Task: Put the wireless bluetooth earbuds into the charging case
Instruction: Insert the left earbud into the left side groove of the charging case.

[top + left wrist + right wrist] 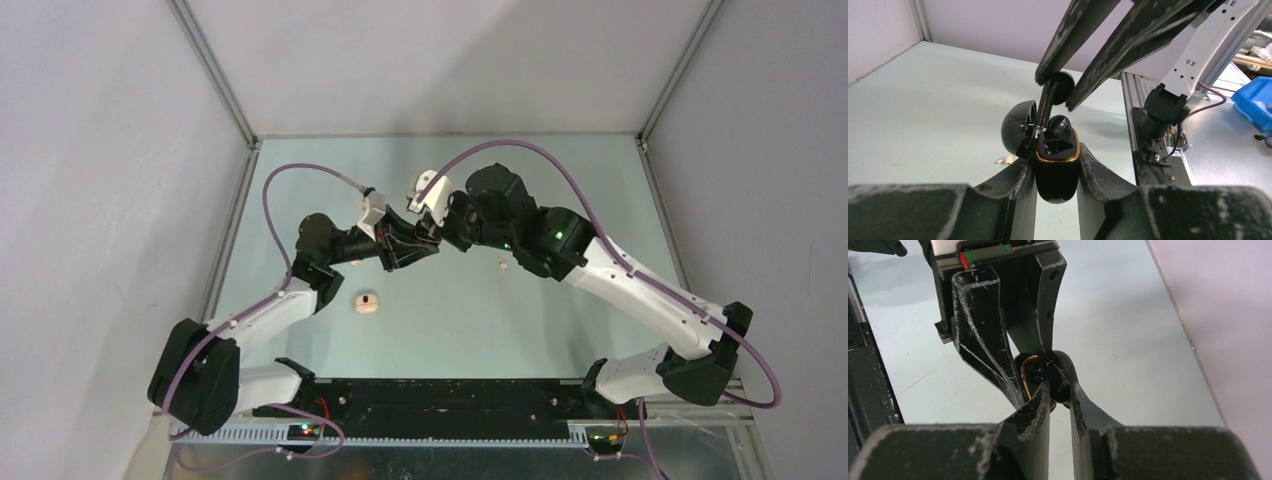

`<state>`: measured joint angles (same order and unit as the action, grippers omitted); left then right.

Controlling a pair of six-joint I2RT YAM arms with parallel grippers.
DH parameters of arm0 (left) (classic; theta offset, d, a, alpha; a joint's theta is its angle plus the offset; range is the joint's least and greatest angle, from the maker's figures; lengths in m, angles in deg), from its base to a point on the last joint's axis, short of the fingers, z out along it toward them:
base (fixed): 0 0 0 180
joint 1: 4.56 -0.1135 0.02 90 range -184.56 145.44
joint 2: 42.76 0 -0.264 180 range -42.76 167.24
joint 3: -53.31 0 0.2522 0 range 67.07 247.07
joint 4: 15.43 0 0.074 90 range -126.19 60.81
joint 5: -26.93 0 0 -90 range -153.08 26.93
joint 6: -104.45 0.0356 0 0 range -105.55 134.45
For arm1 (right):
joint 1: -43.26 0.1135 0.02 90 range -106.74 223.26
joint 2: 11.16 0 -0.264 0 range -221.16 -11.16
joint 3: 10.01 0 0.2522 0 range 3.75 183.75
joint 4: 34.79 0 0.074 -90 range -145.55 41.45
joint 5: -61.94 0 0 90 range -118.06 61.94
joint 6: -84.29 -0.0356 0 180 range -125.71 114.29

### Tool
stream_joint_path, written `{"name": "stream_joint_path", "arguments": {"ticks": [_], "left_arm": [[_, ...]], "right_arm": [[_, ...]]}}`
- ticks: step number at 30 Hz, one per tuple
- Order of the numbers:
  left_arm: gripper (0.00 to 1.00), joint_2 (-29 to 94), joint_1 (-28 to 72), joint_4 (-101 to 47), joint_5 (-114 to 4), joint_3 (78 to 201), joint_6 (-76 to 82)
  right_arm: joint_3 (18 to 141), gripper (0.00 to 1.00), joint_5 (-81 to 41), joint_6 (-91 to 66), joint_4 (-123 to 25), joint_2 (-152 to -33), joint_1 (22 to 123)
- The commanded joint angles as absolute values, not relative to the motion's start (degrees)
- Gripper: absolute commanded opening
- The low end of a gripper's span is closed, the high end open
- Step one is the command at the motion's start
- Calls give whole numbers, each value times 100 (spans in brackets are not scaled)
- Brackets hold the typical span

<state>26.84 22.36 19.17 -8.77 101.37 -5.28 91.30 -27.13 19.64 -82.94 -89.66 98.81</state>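
Mid-table: black earbud above black case.
Your left gripper clamps the case; right gripper pinches the earbud.

Soft, even overhead light, so the table shows only faint shadows. Wrist shots are sharp mid-frame, the nearest fingers go blurry, and the glossy black case catches small glints.

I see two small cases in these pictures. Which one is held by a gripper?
The black case with the gold rim, clamped upright in the left gripper with its lid open. The beige case lies free on the table.
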Motion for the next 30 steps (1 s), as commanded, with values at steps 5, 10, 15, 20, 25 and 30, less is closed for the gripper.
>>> {"name": "stream_joint_path", "arguments": {"ticks": [5, 10, 15, 20, 25, 30], "left_arm": [[0, 2281, 2243, 26, -589, 10664, 1465], [1, 2049, 2242, -1992, -324, 11050, 2896], [1, 1830, 2250, -3124, -264, 11317, 3984], [1, 1789, 2258, -3245, -185, 11323, 4016], [1, 1776, 2269, -3076, -122, 11290, 3823], [1, 1762, 2269, -2845, -77, 11239, 3481]], "right_arm": [[9662, 12, -2374, 2095, -8818, -8736, 9979], [9570, 12, -2327, 2394, -9089, -8629, 10128], [9286, 12, -2524, 2508, -9075, -8510, 10291], [9216, 12, -2672, 2509, -8976, -8550, 10472], [9143, 12, -3027, 2476, -8797, -8680, 10629], [9079, 12, -3161, 2470, -8731, -8813, 10742]]}}
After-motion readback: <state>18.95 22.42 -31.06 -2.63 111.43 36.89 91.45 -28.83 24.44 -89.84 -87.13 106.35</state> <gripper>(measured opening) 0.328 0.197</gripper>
